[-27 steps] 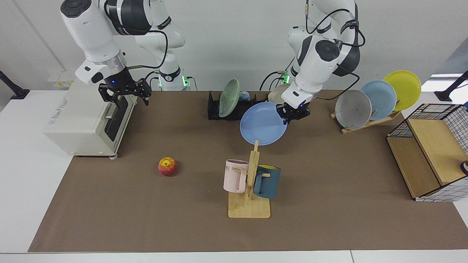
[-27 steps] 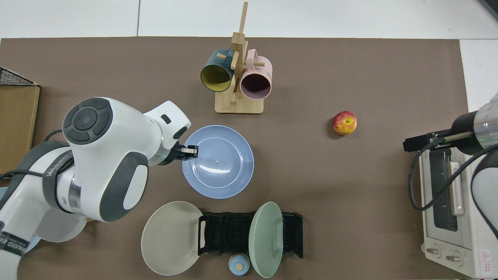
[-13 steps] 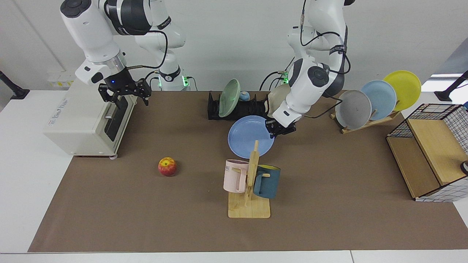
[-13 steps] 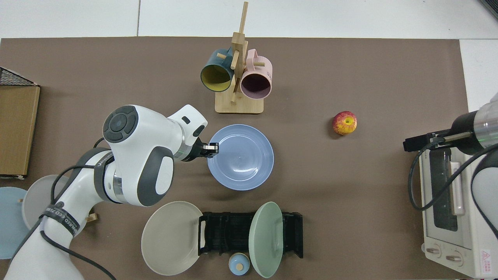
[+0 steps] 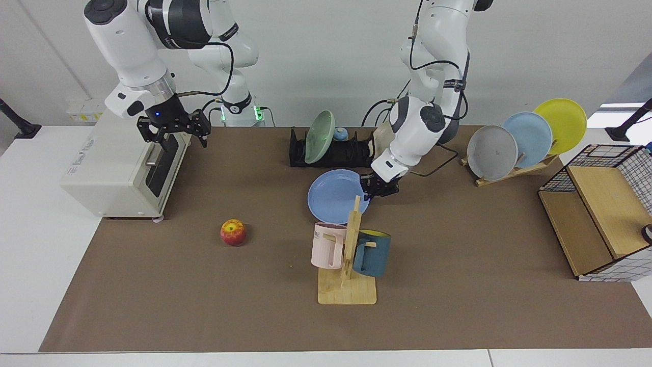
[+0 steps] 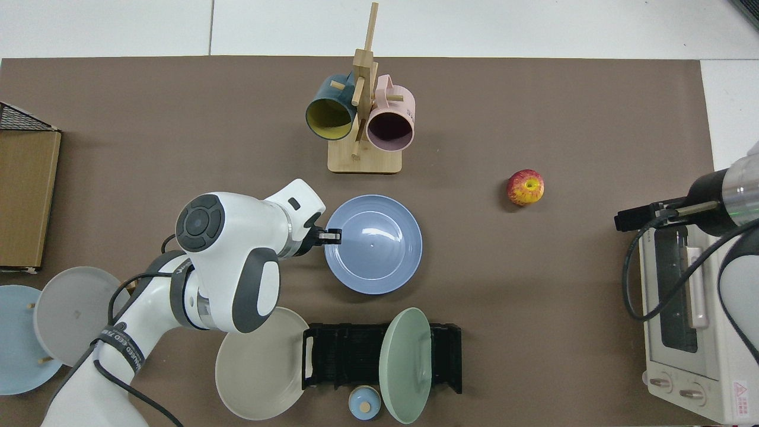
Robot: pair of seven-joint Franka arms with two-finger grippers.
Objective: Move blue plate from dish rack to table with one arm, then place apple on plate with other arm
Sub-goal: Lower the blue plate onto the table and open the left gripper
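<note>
**Blue plate low over the desk**

My left fingers (image 5: 379, 187) clamp the blue plate (image 5: 333, 196) by its rim, just in front of the dish rack (image 5: 351, 153). My right fingers (image 5: 173, 133) wait spread apart by the toaster oven (image 5: 117, 168); the apple (image 5: 233, 232) sits apart on the desk (image 5: 458, 285).

blue plate (image 5: 333, 196) between dish rack (image 5: 331, 153) and mug stand (image 5: 349, 255) | apple (image 5: 233, 232) apart

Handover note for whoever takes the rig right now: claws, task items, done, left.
Left claw: shut on the blue plate at its rim, low over the table, between the dish rack and the mug stand.
Right claw: open, waiting above the toaster oven.
Apple: on the mat, untouched.
Done: plate out of rack.
Left: release plate, put apple on it.
</note>
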